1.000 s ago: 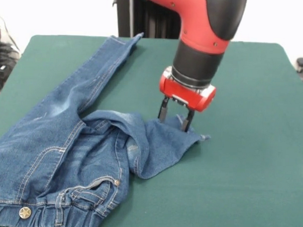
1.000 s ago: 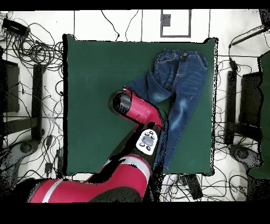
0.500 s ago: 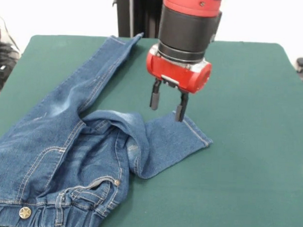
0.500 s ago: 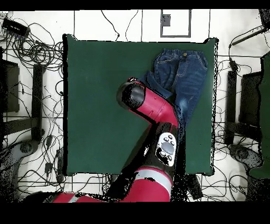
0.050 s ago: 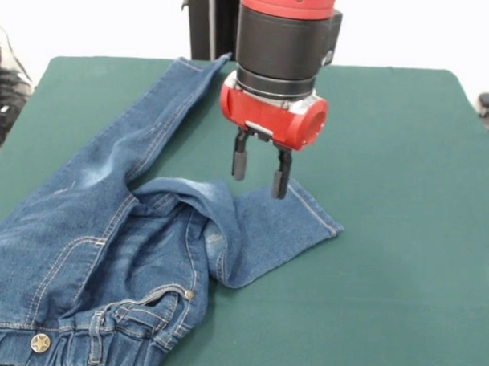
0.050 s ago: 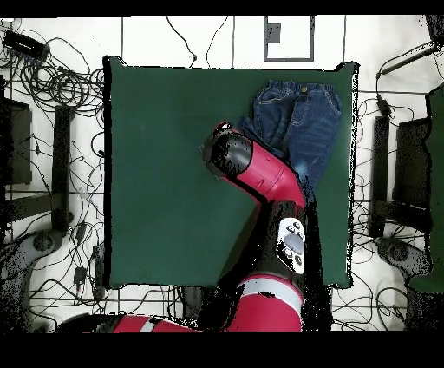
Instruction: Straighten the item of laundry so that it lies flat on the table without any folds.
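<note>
Jeans [image 5: 106,242]: on the table's [image 5: 403,237] left side; one leg straight toward the far edge, the other folded across toward centre. Gripper [image 5: 260,169]: above the folded cuff, fingers spread, empty. We judge flattening unfinished; that leg remains.

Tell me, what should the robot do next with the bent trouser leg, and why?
Probably lower the open gripper onto the hem of the folded leg and pinch it. The jeans have one leg bent out to the side, away from the other on the table, and the gripper hangs above that hem, holding nothing.
</note>
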`<action>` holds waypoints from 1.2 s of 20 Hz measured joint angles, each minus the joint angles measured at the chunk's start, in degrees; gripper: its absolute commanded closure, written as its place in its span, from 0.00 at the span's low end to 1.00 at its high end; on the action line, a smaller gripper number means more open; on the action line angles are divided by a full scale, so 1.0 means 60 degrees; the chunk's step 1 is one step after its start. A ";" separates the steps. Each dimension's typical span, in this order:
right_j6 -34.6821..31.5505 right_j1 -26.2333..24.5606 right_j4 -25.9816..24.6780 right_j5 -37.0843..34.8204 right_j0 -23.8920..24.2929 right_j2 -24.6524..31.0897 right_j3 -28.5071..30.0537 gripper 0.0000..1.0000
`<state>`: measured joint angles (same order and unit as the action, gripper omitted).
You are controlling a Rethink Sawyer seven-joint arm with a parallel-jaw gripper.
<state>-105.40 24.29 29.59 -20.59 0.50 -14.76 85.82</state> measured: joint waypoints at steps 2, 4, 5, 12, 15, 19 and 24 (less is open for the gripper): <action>0.0000 -0.0014 0.0000 -0.0002 0.0004 0.0069 -0.0001 0.00; 0.0000 -0.0034 0.0000 -0.0002 -0.0024 0.0097 0.0001 0.00; 0.0000 -0.0041 0.0000 -0.0002 -0.0044 0.0097 0.0001 0.00; 0.0000 -0.0090 0.0000 0.0000 -0.0375 0.0094 -0.0002 0.00; -0.0002 -0.0206 0.0002 0.0000 -0.0588 0.0068 -0.0004 0.00; -0.0002 -0.0469 0.0003 0.0000 -0.0789 0.0065 -0.0005 0.00; -0.0002 -0.0857 0.0002 0.0000 -0.0946 0.0011 -0.0027 0.00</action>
<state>-105.41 19.15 29.60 -20.59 -5.17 -14.69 85.65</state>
